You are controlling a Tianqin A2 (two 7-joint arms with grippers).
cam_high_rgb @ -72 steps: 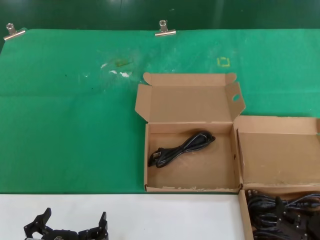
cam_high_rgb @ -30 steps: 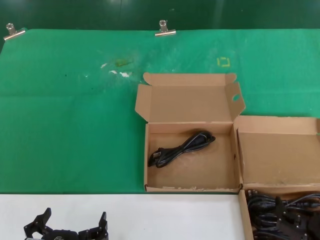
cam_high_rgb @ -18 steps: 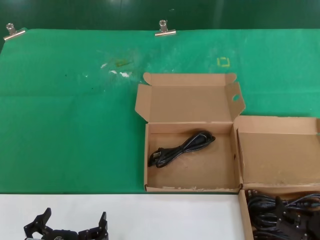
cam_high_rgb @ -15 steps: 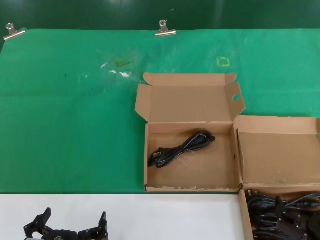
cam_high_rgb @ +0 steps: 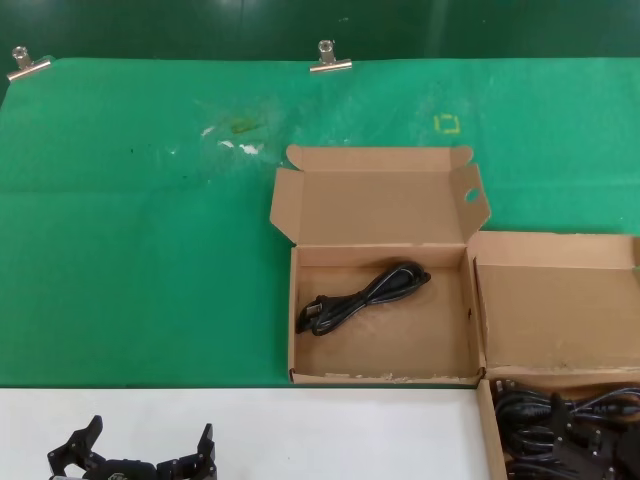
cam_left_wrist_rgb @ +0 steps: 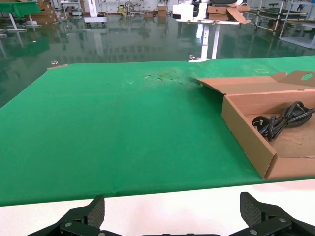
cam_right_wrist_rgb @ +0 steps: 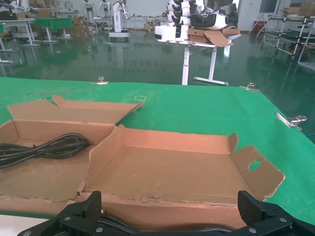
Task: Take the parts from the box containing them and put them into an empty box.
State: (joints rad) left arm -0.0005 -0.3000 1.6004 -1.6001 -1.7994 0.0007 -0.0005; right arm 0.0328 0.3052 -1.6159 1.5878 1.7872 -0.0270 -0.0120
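nearest the robot: left gripper (cam_high_rgb: 148, 440) sits low over the white table strip (cam_high_rgb: 330, 430), well apart from both boxes, fingers spread and holding nothing. it looks parked so as not to get in the way. right gripper (cam_right_wrist_rgb: 170, 201) hangs just above the box containing them (cam_high_rgb: 487, 430) at the near right corner, fingers spread wide with nothing between them. judged a pre-grasp pose, open enough to straddle a bundle. the parts (cam_high_rgb: 560, 430) lie below it as a tangled black heap of cords and plugs. the bundles overlap, so picking out one alone may drag a neighbour. the lid (cam_high_rgb: 555, 310) of that box is folded back away from the robot, which leaves the contents reachable from above. just beside it, toward the robot's left and touching or nearly so, is the empty box (cam_high_rgb: 380, 378), front edge frayed, lid up, a round hole (cam_high_rgb: 470, 195) in one ear flap. it is no longer truly empty: one looped cord (cam_high_rgb: 365, 293) lies diagonally on its floor. the side-by-side placement keeps each transfer short. task judged early, most cords not yet moved. the box with the one cord rests on the green mat (cam_high_rgb: 140, 250), pinned at its far edge by metal clips (cam_high_rgb: 330, 58).
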